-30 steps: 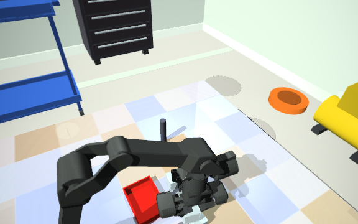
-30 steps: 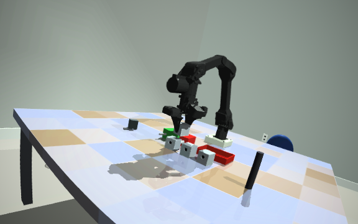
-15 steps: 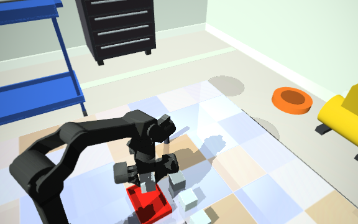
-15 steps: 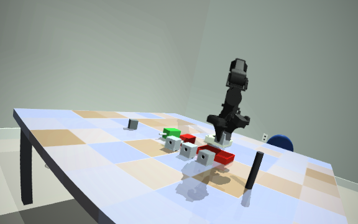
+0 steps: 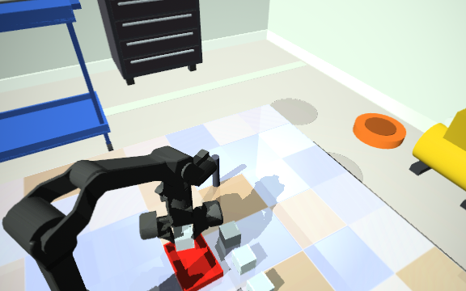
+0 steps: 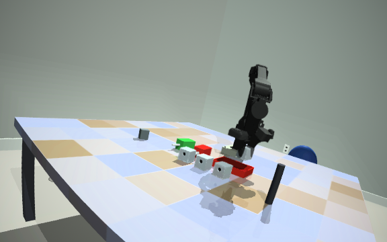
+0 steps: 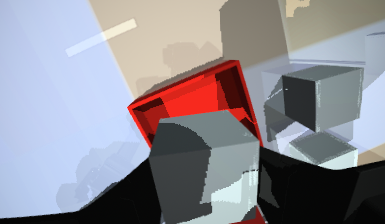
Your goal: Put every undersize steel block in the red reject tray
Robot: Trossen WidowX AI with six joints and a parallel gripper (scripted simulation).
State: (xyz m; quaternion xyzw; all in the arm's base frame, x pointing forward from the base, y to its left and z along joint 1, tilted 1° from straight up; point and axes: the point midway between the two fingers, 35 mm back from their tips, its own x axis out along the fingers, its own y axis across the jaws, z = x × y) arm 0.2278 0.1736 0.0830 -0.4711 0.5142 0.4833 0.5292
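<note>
My gripper (image 5: 184,238) (image 6: 246,153) (image 7: 198,150) is shut on a grey steel block (image 5: 184,242) (image 6: 248,153) (image 7: 233,165). It holds the block over the red tray (image 5: 207,279) (image 6: 244,172) (image 7: 185,87); the part of the tray floor that shows holds no block. Three blocks stand in a row beside the tray: one (image 5: 233,235) (image 6: 222,170) (image 7: 340,99), a middle one (image 5: 244,259) (image 6: 203,163) and a third (image 5: 260,281) (image 6: 187,154). Their bores show in the exterior view. The green gauge (image 6: 185,143) lies behind the row, its pale pin pointing left.
A red block-shaped piece (image 6: 203,148) lies between the green gauge and the tray. A dark grey block (image 6: 144,134) stands apart at the far left in the exterior view. A black post (image 5: 216,171) (image 6: 275,183) stands upright on the table beyond the tray.
</note>
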